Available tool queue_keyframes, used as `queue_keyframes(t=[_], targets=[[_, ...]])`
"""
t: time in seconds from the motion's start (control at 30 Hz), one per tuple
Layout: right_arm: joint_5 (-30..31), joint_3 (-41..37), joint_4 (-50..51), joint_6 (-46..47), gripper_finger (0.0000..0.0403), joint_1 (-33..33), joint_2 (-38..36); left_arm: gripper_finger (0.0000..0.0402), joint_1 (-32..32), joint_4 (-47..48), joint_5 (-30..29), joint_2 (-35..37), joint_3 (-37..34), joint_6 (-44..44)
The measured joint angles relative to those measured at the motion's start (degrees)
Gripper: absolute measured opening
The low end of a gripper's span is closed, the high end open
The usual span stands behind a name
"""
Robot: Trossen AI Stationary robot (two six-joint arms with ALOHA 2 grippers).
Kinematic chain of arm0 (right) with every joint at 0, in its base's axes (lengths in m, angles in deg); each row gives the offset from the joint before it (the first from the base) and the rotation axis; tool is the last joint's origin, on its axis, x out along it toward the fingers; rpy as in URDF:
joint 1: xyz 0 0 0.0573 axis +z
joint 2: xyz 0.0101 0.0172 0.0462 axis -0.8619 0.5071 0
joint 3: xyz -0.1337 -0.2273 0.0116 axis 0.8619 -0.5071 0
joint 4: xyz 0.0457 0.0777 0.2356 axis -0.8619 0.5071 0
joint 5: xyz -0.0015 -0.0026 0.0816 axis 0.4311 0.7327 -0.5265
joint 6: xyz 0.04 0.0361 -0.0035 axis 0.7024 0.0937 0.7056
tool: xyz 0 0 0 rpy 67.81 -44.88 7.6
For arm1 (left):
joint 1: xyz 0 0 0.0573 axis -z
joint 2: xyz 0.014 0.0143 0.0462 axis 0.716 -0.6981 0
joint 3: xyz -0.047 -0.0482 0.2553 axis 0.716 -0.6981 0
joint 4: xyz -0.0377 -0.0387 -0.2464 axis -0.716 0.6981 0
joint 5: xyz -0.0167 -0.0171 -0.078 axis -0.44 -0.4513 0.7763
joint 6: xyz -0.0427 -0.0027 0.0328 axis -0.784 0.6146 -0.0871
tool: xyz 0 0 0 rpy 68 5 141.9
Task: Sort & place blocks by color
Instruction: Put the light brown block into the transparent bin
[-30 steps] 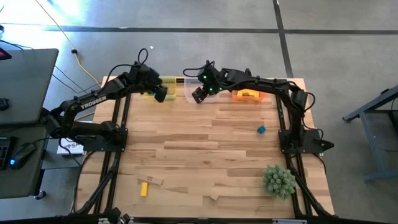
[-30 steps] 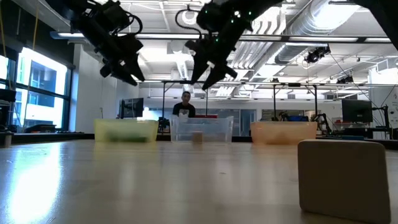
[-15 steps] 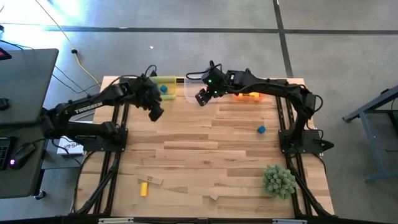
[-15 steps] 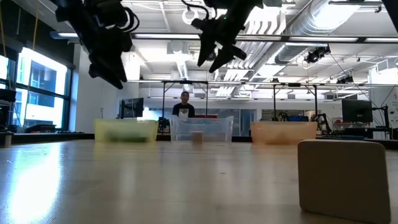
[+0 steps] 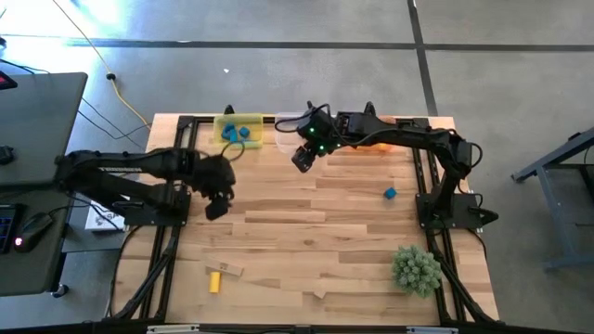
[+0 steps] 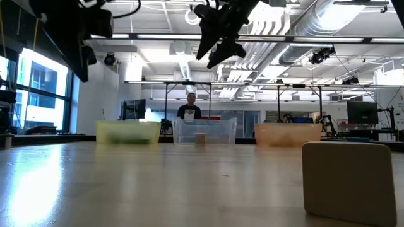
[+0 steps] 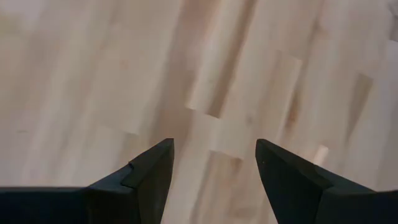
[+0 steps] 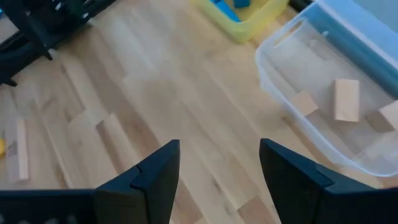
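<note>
Left end effector (image 5: 215,206) hovering released, empty, over worktop (image 5: 306,241) near left edge. Right end effector (image 5: 303,158) hanging released, empty, beside clear bin (image 8: 336,118) at far edge. Blue blocks (image 5: 238,133) sitting in yellow bin (image 5: 225,139); tan blocks (image 8: 346,99) in clear bin; blue cube (image 5: 390,193) lying near right edge; yellow block (image 5: 214,281) near front-left corner.

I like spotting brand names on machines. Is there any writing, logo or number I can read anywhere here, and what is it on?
Only "TROSSEN" can be read in these views.
White card beside the table's left edge: dark marks, too small to read.
Left arm: white "TROSSEN" lettering on it.
Monitors in the room behind, low view: too blurred to read.
</note>
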Motion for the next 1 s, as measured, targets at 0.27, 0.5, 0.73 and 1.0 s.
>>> queue_keyframes(t=[0.27,0.5,0.73,1.0], targets=[[-0.6,0.0,1.3,-2.0,0.0209,1.5,0.0,0.0216,19.2,0.0,-4.5,0.4,0.0,-12.0],[-0.6,0.0,2.8,-3.3,0.0209,1.6,0.0,0.0216,33.6,-0.2,-10.7,0.3,0.0,-22.6],[-0.6,0.0,3.1,-3.5,0.0209,1.6,0.0,0.0216,42.5,-1.2,-12.8,-3.1,0.0,-29.9],[-0.6,0.0,3.7,-3.4,0.0209,1.6,0.0,0.0216,48.4,-8.1,-12.8,-11.3,0.0,-30.8]])
